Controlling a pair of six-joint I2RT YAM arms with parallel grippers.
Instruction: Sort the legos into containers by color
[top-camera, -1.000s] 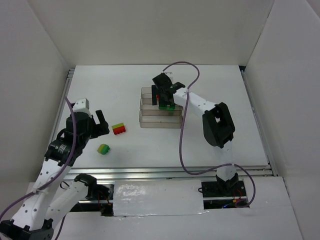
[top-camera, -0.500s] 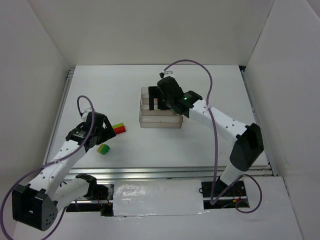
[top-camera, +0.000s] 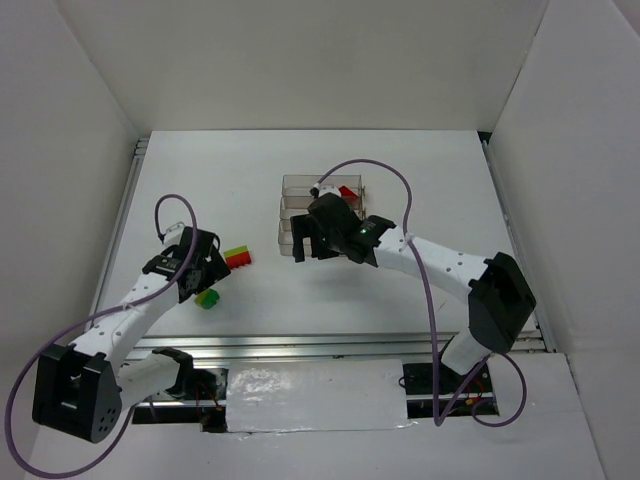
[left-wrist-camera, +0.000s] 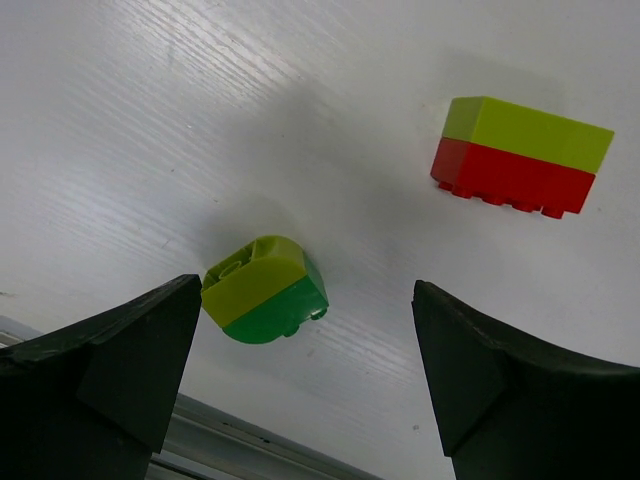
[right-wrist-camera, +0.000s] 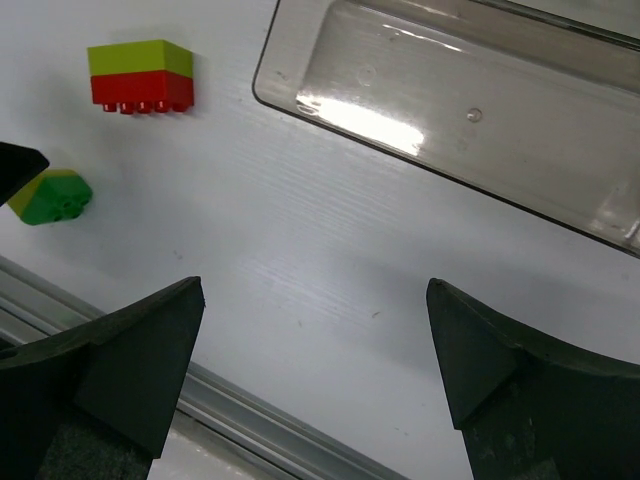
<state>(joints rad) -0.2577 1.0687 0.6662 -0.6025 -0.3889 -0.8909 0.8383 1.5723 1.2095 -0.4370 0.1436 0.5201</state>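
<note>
A yellow-green-on-red lego stack lies on the white table, also in the left wrist view and right wrist view. A rounded yellow-green-on-green stack lies nearer the front edge. My left gripper is open just above it, the stack close to its left finger. The clear containers stand mid-table; a red lego lies in the back one. My right gripper is open and empty over the table at the front bin's near edge.
An aluminium rail runs along the table's near edge. White walls close in the left, back and right. My right arm lies across the containers and hides part of them.
My right gripper has drawn back from over the containers to their near-left side; the red lego now shows in the back bin. My left gripper has come down toward the green stack.
</note>
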